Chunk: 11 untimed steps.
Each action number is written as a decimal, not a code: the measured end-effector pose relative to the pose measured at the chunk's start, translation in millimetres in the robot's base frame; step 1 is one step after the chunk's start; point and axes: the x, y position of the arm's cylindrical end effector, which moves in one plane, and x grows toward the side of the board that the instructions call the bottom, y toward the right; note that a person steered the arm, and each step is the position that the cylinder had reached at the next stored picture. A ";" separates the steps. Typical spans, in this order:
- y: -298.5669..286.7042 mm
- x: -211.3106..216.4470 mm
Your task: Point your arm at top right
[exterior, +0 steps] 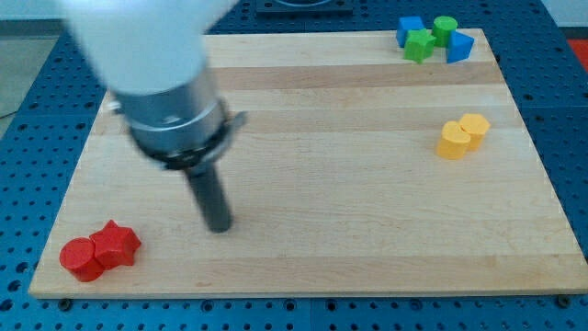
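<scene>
Top right corner of wooden board [303,267]: blue and green blocks sit there, bunched, touching: blue cube [410,28], green star [420,45], green cylinder [445,28], blue block [460,46]. My tip [220,226] rests low on view's left, far away. No hand, just plain rod. Corner lies up and right. Yellow pair [461,136] below corner, off straight path. Red pair [99,250] beside tip, lower left.

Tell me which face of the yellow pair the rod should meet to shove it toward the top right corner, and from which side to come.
No gripping here, only pushing. My tip sits far to the view's left of the yellow blocks, near the red blocks. The pair lies slanted, touching. Probably best to come from the view's bottom left and press the lower-left yellow block's face, so both slide together toward the blue and green cluster.
</scene>
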 end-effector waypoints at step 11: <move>417.7 -347.9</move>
